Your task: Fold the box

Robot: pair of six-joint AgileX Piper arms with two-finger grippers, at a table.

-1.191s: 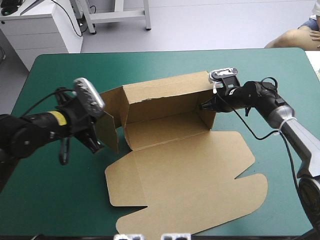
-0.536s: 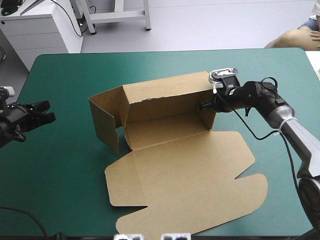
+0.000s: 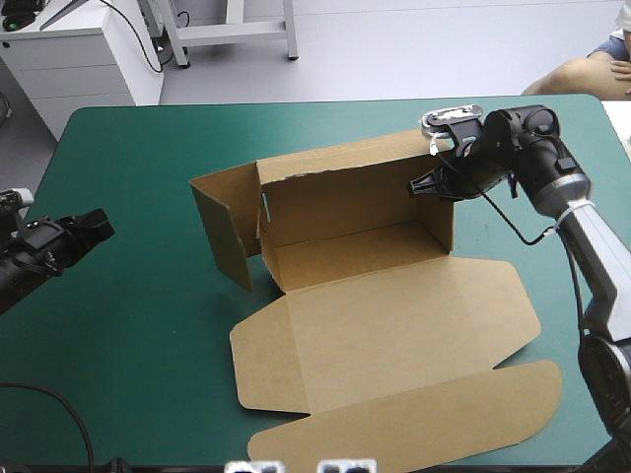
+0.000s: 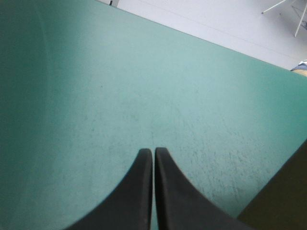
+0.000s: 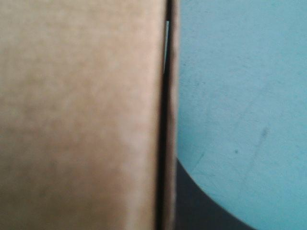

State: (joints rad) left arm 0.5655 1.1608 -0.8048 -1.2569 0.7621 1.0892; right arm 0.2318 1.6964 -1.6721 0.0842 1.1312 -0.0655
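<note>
The brown box point(image 3: 394, 325) lies mid-table with its lid panels flat toward the front edge. Its back wall point(image 3: 345, 192) and right end wall point(image 3: 441, 225) stand upright, and the left end flap point(image 3: 222, 225) stands swung outward. My right gripper point(image 3: 426, 183) is shut on the top right corner of the back wall. In the right wrist view the board point(image 5: 81, 115) fills the left half, with one black finger point(image 5: 204, 208) on its outer side. My left gripper point(image 3: 99, 225) is shut on nothing near the table's left edge, well away from the box point(image 4: 288, 196); its fingers meet over the cover point(image 4: 153, 153).
Bare teal-green cover point(image 3: 138, 325) lies between the left gripper and the box's left flap. The lid's long front flap point(image 3: 414, 419) reaches close to the table's front edge. The right arm hangs over the table's far right corner.
Earlier the left gripper was at the left end flap; it has drawn back to the table's left edge. The right gripper has since dragged the box to the right and slightly farther away.
</note>
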